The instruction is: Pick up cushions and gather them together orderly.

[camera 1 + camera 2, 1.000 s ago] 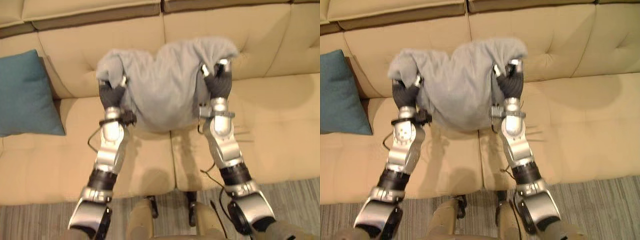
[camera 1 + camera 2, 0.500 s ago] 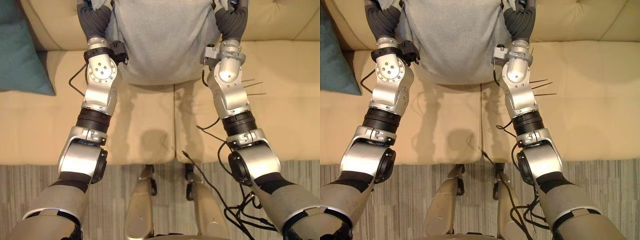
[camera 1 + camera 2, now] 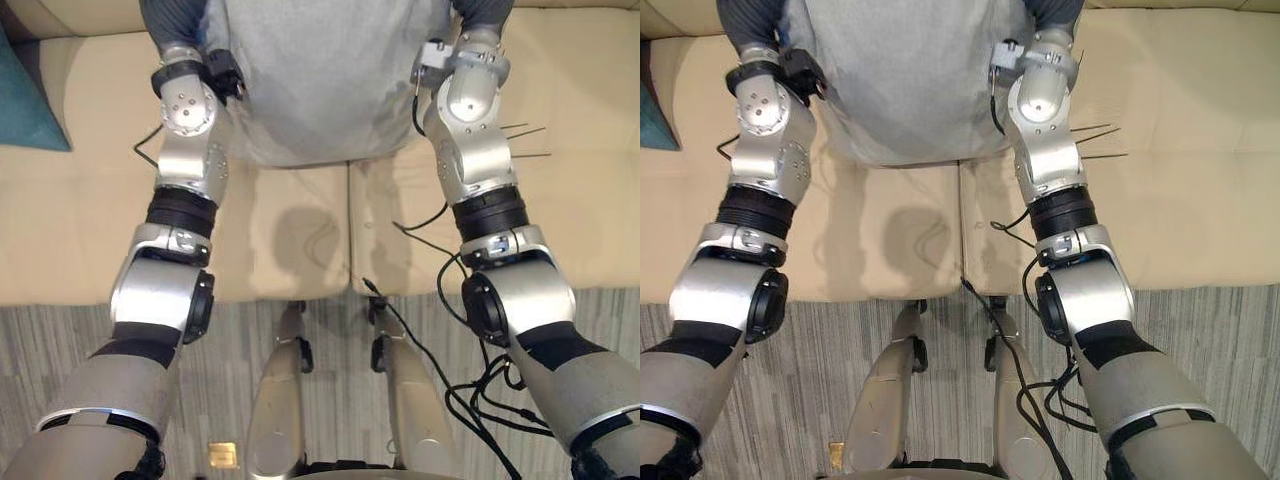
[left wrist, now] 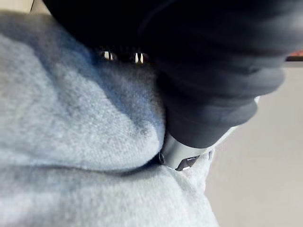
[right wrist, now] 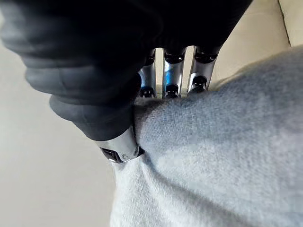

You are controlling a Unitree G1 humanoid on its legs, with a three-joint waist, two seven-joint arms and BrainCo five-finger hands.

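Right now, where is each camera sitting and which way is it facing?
Left eye view: on the head, looking down at the grey cushion, sofa and floor; both arms show.
Right eye view: same scene, slightly aside.
Left wrist view: along the left hand, pinching the cushion.
Right wrist view: along the right hand, pinching the cushion.
Shared: all four show the cushion.

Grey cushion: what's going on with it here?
The robot holds the grey cushion up in front of itself over the beige sofa. The left hand grips one side and the right hand the other, with fingers and thumb pinching the cloth. From its shadow on the seat, the cushion looks lifted clear. A teal cushion lies apart on the sofa to the robot's left, so the two are not yet together.
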